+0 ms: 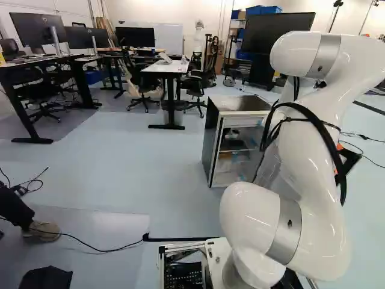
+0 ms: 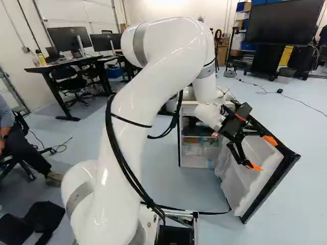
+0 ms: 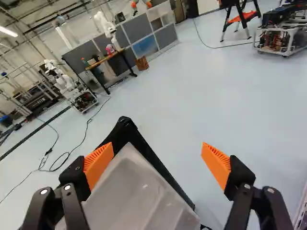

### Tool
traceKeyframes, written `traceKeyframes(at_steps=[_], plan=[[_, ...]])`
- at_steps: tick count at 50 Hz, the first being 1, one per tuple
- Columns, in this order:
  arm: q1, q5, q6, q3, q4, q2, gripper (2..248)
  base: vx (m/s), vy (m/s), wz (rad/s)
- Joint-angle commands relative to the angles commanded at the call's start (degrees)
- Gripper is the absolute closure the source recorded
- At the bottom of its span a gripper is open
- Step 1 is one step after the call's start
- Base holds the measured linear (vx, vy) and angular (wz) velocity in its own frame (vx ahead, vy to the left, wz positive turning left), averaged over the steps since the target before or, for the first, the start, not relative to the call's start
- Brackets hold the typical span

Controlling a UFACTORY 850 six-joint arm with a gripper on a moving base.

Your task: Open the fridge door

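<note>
The fridge (image 1: 216, 144) stands on the floor ahead, its shelves exposed. Its door (image 2: 251, 176) is swung wide open in the right base view, white lining towards the arm and black frame around it. My gripper (image 2: 261, 153) is at the upper part of the door's inner side, fingers spread. In the wrist view the gripper (image 3: 157, 164) has a wide gap; the door's corner and black edge (image 3: 152, 160) show ahead, nearer one finger, which overlaps the door. The other finger appears over the floor. Contact with the door cannot be told.
Beyond the fridge are a table (image 1: 165, 67) and office chairs (image 1: 141, 84). Desks with monitors (image 2: 71, 41) stand farther off. Another robot (image 3: 62, 84) stands by a cable on the floor. A person's leg (image 2: 30, 158) shows at the left of the right base view.
</note>
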Motion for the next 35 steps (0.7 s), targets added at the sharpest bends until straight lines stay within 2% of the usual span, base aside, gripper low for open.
traceKeyframes(at_steps=[21,35], plan=[[2.1,-6.7,0.0,8.5,-9.1,5.0,3,0.000,0.000,0.000],[3.8,-9.6,0.0,13.8,-16.7,8.3,3,0.000,0.000,0.000]])
